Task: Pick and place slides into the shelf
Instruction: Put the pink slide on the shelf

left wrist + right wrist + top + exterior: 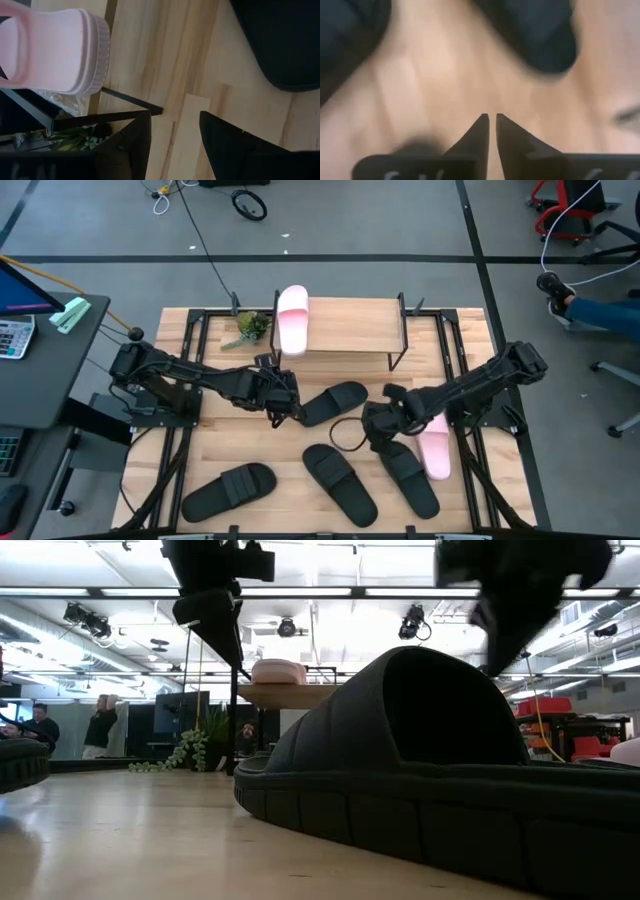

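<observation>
The shelf point(350, 328) stands at the table's far middle, and one pale pink slide point(292, 320) lies flat on the left end of its plank. My left gripper point(285, 405) hovers open just in front of the shelf, next to a black slide point(335, 402) lying on the table. In the left wrist view its gripper point(175, 145) is over bare wood, with the pink slide point(55, 50) ahead. My right gripper point(378, 425) is shut over the table among black slides point(410, 475) point(340, 480). A second pink slide point(435, 448) lies under the right arm.
Another black slide point(228, 488) lies near the table's near left corner. A small plant point(248, 327) sits beside the shelf's left end. A thin black cord loop point(348, 435) is attached to the right gripper. The shelf's right part point(370, 330) is bare plank.
</observation>
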You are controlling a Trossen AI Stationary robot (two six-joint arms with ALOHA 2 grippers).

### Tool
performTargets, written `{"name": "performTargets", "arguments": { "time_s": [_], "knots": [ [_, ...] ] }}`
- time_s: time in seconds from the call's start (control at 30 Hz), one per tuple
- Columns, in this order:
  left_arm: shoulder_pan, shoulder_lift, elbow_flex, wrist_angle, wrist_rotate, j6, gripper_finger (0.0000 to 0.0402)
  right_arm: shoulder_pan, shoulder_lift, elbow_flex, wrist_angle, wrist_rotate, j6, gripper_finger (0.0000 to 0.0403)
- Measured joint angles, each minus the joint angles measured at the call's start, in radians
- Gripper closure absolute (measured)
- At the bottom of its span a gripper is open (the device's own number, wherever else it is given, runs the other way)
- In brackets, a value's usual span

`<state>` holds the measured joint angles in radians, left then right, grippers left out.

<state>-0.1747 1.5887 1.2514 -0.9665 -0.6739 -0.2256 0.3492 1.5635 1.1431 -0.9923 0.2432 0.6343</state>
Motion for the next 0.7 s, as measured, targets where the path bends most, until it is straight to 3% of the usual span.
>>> {"name": "performTargets", "arguments": {
  "time_s": [0.2,0.3,0.4,0.57,0.7],
  "knots": [
    [0.025,0.0,0.0,-0.003,0.059,-0.065,0.023,0.038,0.05,0.0,-0.185,-0.222,0.055,0.0301],
    [0.026,0.0,0.0,-0.012,0.066,-0.107,0.0234,0.1,0.074,-0.003,-0.247,-0.266,0.057,0.0273],
    [0.025,0.0,0.0,-0.013,0.068,-0.141,0.0239,0.173,0.082,-0.018,-0.314,-0.218,0.134,0.0254],
    [0.015,0.0,0.0,-0.014,0.068,-0.192,0.0249,0.28,0.085,-0.047,-0.405,-0.039,0.407,0.0249],
    [0.014,0.0,0.0,-0.014,0.068,-0.191,0.0257,0.329,0.085,-0.074,-0.385,-0.016,0.438,0.0251]
  ]
}}
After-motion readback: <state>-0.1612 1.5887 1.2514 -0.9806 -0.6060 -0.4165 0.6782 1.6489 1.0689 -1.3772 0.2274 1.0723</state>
